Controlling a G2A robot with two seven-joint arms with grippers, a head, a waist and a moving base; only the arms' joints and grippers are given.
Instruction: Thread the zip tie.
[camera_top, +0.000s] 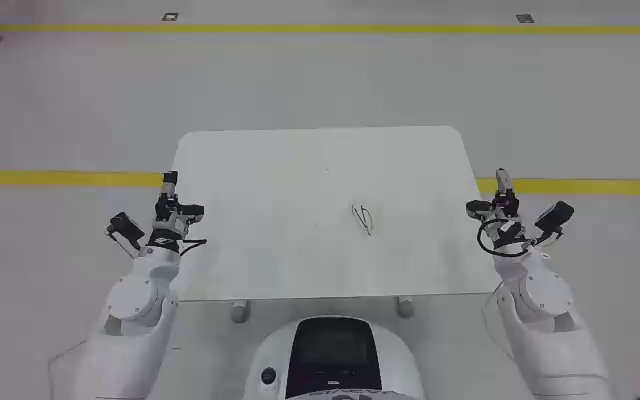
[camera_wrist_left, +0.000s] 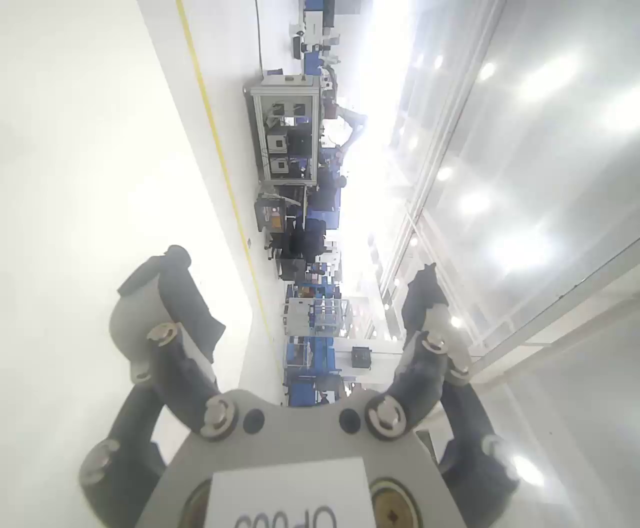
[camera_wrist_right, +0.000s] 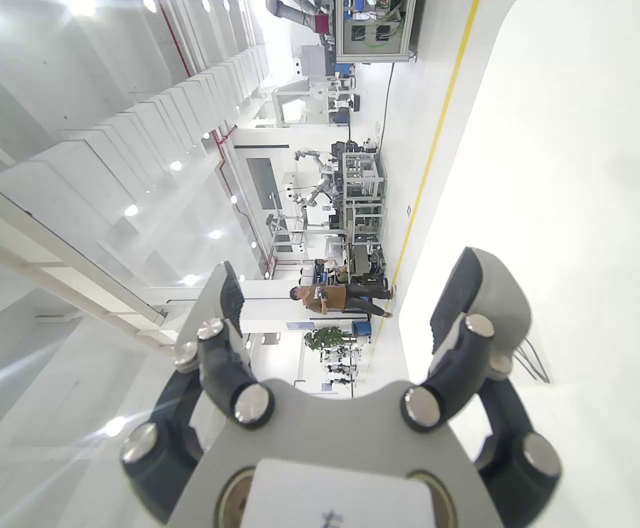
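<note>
The zip tie (camera_top: 362, 217) lies flat on the white table (camera_top: 300, 170), a little to the right of the table's middle and nearer its front edge than its far one, with nothing touching it. The left pincer (camera_wrist_left: 300, 265) hangs at the table's left edge with its fingers spread apart. The right pincer (camera_wrist_right: 346, 262) hangs just off the table's right edge, fingers also apart and holding nothing.
</note>
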